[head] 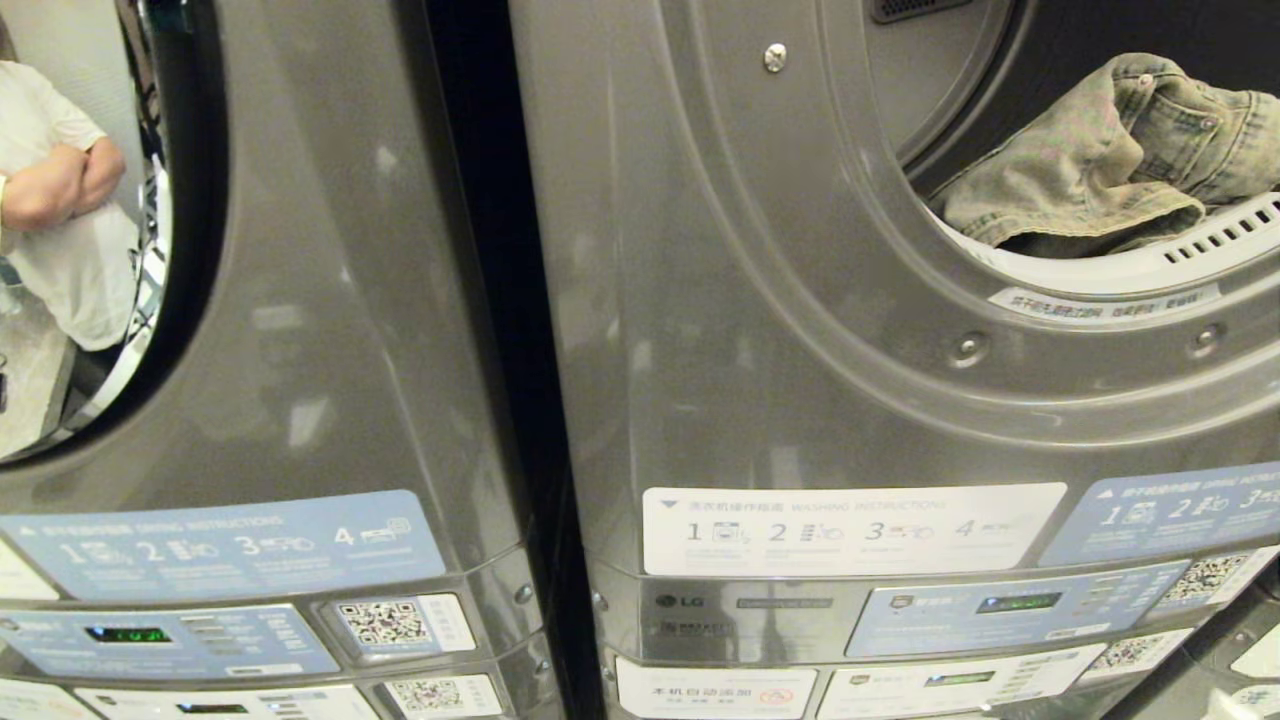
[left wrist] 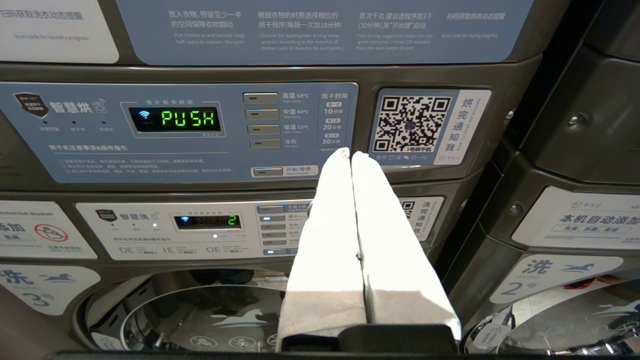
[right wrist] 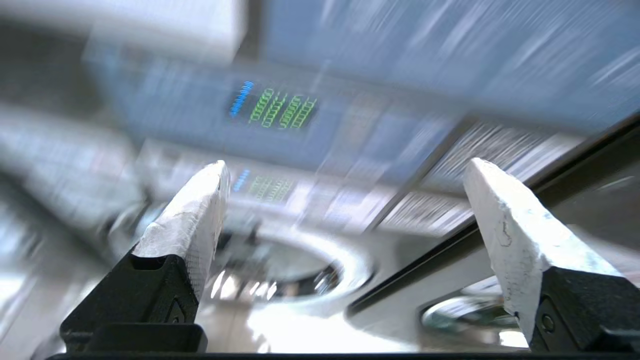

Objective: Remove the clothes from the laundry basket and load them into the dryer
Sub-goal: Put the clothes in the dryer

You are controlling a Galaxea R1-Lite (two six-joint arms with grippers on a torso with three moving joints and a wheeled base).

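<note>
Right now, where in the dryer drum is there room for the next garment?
Dark free space lies above and behind the jeans. The front lip under them is crowded. Right gripper is open and empty.

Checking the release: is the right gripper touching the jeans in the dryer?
Apart. The right wrist view shows the right gripper open and empty; jeans lie in the dryer.

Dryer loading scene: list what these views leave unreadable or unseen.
- Laundry basket: in no view.
- Denim garment in the dryer drum: head view's right edge cuts it off; drum's depth dark.
- Right gripper, open and empty: motion blur smears the panels behind it, display digits unreadable.
- Left gripper, shut: hides part of the washer panel.
- Person: only a reflection in the left machine's door glass.
</note>
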